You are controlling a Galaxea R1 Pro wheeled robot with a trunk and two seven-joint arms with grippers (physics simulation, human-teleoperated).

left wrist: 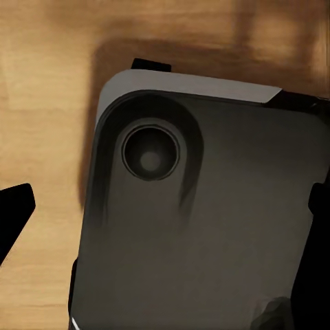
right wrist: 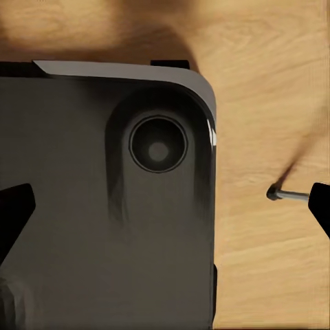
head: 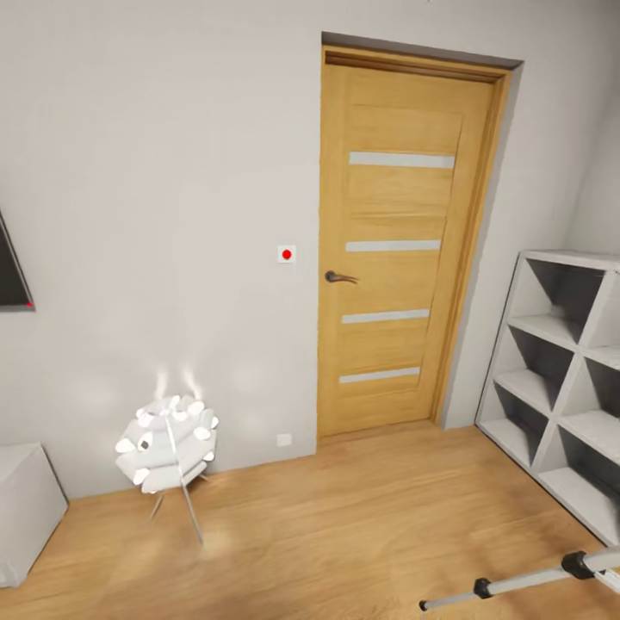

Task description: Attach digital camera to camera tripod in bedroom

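Observation:
I face a light grey bedroom wall above a light wood floor. One silver leg of the camera tripod [head: 525,581], with black joints, slants across the bottom right corner of the head view; the rest of the tripod is cut off. A thin silver rod with a dark tip [right wrist: 285,194], apparently a tripod foot, lies on the floor in the right wrist view. The digital camera is out of view. My left gripper [left wrist: 165,213] and right gripper [right wrist: 165,213] both hang open and hold nothing, above my dark grey base [left wrist: 206,227].
An oak door [head: 396,250] with pale stripes stands shut ahead. A white cube shelf [head: 560,370] lines the right wall. A white petal floor lamp [head: 168,448] stands at the left, a white cabinet [head: 26,508] further left. A dark screen [head: 10,275] hangs on the wall.

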